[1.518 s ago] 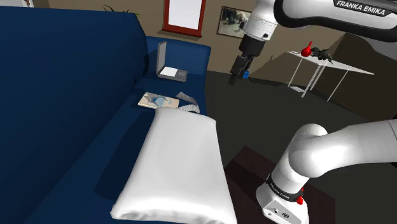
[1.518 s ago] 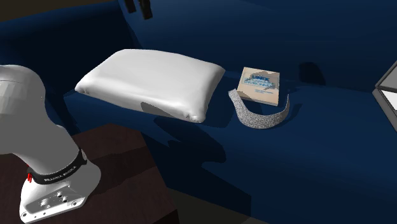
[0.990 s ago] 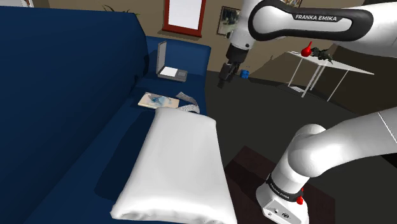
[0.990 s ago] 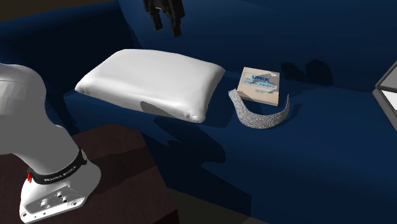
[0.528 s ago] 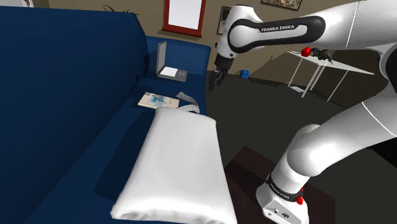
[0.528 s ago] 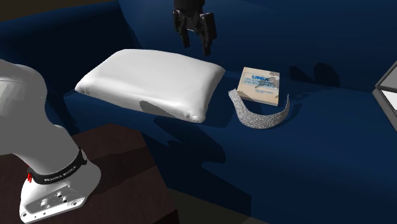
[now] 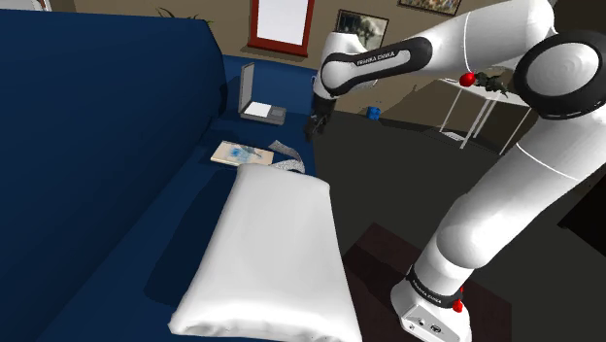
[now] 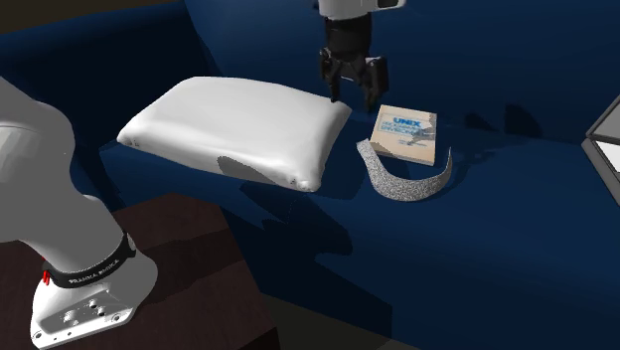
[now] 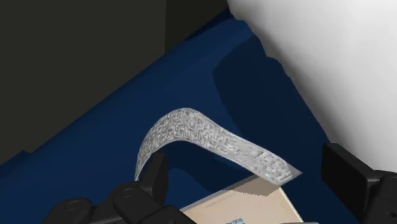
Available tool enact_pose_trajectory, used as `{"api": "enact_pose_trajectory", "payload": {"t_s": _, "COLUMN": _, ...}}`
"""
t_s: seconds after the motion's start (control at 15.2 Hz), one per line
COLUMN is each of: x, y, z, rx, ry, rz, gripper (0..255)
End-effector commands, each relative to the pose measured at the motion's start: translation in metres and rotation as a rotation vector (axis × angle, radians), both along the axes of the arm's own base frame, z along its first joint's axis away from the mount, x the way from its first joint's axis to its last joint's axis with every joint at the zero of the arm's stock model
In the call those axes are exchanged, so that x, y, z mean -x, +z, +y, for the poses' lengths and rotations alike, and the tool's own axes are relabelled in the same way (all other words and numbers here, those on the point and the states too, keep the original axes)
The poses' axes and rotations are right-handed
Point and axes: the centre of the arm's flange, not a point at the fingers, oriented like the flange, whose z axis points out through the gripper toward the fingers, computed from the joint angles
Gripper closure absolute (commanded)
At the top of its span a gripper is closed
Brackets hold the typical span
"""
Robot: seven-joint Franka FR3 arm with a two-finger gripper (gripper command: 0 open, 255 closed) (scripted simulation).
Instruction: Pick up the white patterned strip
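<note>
Gripper (image 8: 353, 91) is released: fingers (image 9: 154, 179) stand well apart with nothing clasped. It hangs fingers-down in the air over the white pillow's (image 8: 238, 124) end, the end that faces the strip.

White patterned strip (image 8: 402, 184) lies on the blue sofa (image 8: 477, 268) seat just off that same pillow end. It stands on its edge, bent into an open curve, with a maze-like grey-white texture in the wrist view (image 9: 210, 137). One tip sits near the pillow's corner and the other sweeps away from the pillow. From the shoulder view it peeks out just past the pillow's far end (image 7: 287, 153).

Inside the strip's curve, also just past the pillow, is a flat tan book-or-box (image 8: 405, 134) with blue cover art. It lies flat and shut, so what it holds can't be seen. Strip and book are right beside each other – can't tell if they touch.

Farther from the pillow along the seat there's an open laptop (image 7: 254, 102), screen up.

Pillow lies lengthwise on the seat cushion, and the near end overhangs the front edge a bit.

On the floor side of the pillow is the dark brown stand (image 8: 199, 268) with the arm's white base on it. Well away from the pillow, across the room, a white side table (image 7: 486, 97) carries a small red object (image 7: 470, 75) – can't make out what.
</note>
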Motion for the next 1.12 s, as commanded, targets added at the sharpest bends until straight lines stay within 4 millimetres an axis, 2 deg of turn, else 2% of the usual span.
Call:
{"api": "enact_pose_trajectory", "payload": {"t_s": 0.0, "x": -0.021, "y": -0.014, "z": -0.011, "rx": 0.010, "ry": 0.000, "rz": 0.001, "gripper": 0}}
{"api": "enact_pose_trajectory", "payload": {"t_s": 1.06, "x": -0.175, "y": -0.121, "z": -0.101, "rx": 0.081, "ry": 0.001, "rz": 0.015, "gripper": 0}}
